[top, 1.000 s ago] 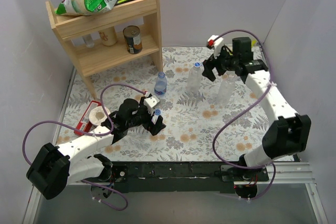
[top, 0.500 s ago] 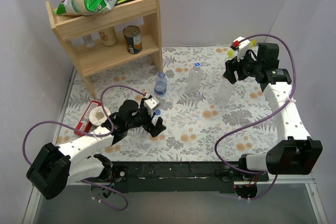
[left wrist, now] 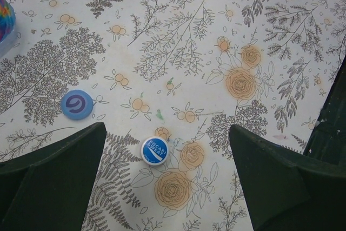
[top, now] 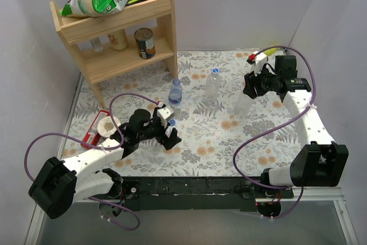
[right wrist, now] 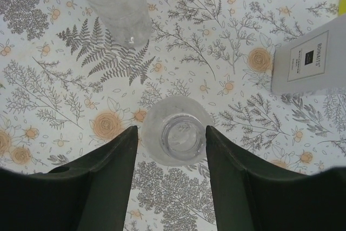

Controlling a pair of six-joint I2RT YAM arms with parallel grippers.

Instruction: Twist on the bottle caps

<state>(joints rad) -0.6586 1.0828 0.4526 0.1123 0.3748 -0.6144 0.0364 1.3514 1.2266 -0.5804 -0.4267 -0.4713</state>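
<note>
The left claw point(top: 171, 133) is held low over the fern-and-flower patterned worktop point(top: 218, 142), towards its near left part. In the left wrist view the left claw point(left wrist: 166, 133) is seen with its jaws spread wide and nothing held. Two small round blue plastic caps lie flat on the worktop beneath it. The blue cap with white lettering point(left wrist: 155, 150) lies between the fingers. The blue cap with a purplish swirl point(left wrist: 77, 104) lies well apart from it, just beyond the left-hand finger point(left wrist: 54, 179).

The right claw point(top: 250, 87) is positioned above the clear plastic bottle with an open neck point(top: 245, 100), which stands upright at the far right of the worktop. From the right wrist, the right claw point(right wrist: 172, 131) is seen with its jaws apart on either side of the open-necked bottle point(right wrist: 175, 139); the mouth is not clamped.

A clear plastic bottle with a blue cap point(top: 213, 84) and a clear plastic bottle with a blue label point(top: 175, 92), also capped, stand upright further left. A white printed box point(right wrist: 311, 60) is seen near the open-necked bottle.
</note>
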